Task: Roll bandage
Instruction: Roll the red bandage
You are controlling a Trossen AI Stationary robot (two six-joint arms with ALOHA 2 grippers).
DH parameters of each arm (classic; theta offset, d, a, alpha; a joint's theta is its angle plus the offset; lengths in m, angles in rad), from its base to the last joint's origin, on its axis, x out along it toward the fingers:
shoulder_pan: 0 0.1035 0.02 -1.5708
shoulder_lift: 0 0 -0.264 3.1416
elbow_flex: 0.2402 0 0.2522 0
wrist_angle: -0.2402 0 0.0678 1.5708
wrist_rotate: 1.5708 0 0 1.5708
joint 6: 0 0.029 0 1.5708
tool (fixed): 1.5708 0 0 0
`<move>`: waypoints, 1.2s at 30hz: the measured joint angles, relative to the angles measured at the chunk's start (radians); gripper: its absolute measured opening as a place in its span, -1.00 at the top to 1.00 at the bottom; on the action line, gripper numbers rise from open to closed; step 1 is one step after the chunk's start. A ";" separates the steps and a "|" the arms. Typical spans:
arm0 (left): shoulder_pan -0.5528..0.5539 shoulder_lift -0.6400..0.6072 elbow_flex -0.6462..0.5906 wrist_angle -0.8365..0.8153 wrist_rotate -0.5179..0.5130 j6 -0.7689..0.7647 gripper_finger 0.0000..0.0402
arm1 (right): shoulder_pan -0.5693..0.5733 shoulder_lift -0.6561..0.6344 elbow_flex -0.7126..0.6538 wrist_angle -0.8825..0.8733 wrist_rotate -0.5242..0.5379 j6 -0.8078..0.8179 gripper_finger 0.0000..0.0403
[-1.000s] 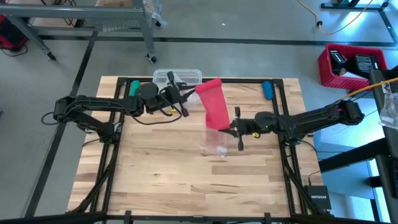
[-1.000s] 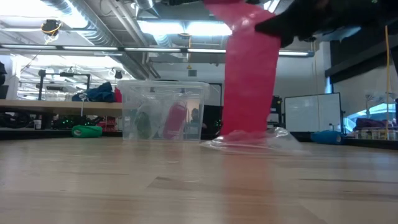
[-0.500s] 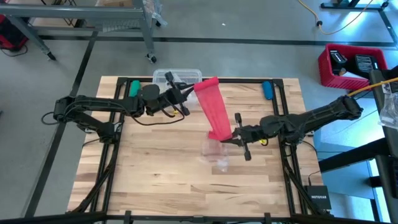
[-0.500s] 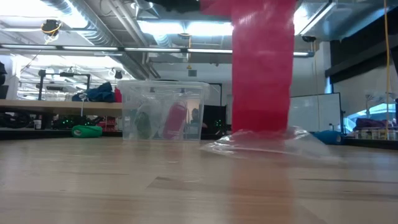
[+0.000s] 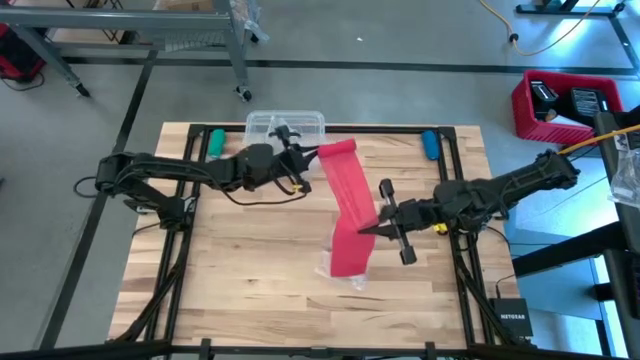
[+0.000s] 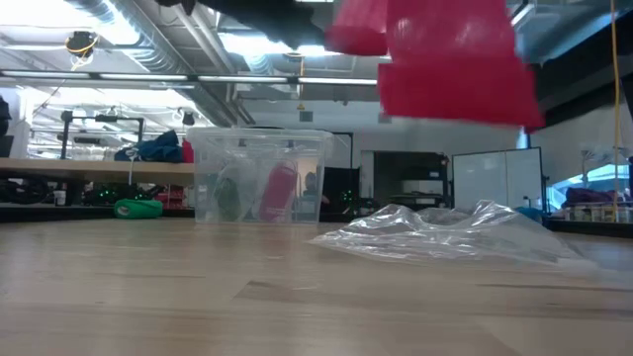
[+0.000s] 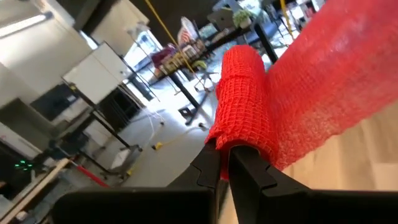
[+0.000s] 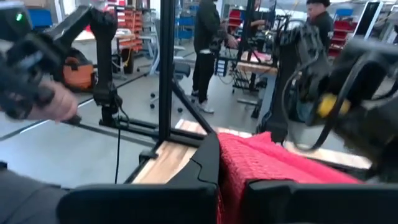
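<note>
The red-pink bandage stretches as a flat strip from the far middle of the table toward the near side, lifted clear of the wood; the low view shows it high above the table. My left gripper is shut on its far end. My right gripper is shut on the strip nearer its near end, and a short free end reaches past it over the clear plastic wrapper. My left gripper pinches the bandage's bunched, rolled-over far end between its two fingers, coming about level from the table's left. That end is clear of the table. My right gripper holds the strip at its right long edge, coming from the table's right, fingers across the strip. In its wrist view the cloth lies between the fingers. The strip spans between the two grippers, clear of the table.
A clear plastic box with a pink roll inside stands at the far edge behind the left gripper. A green thing and a blue thing lie at the far corners. People stand in the room beyond.
My right gripper has gone toward the table's near edge, drawing the bandage out longer. The bandage's lower end, which rested on the plastic wrapper, has lifted clear. My left gripper has gone a little toward the table's right with the far end.
</note>
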 joint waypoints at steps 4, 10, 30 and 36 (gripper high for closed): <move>-0.032 0.047 0.000 0.002 -0.001 0.002 0.94 | 0.000 0.028 0.060 -0.001 0.000 -0.004 0.97; -0.095 0.099 0.000 -0.017 -0.003 0.005 0.94 | 0.000 0.051 0.170 -0.069 0.071 -0.060 0.97; -0.256 0.156 0.000 -0.062 0.008 0.106 0.94 | -0.354 0.053 0.309 -0.151 0.114 -0.042 0.96; -0.287 0.157 0.000 -0.063 0.011 0.141 0.94 | -0.495 0.061 0.310 -0.248 0.077 0.023 0.96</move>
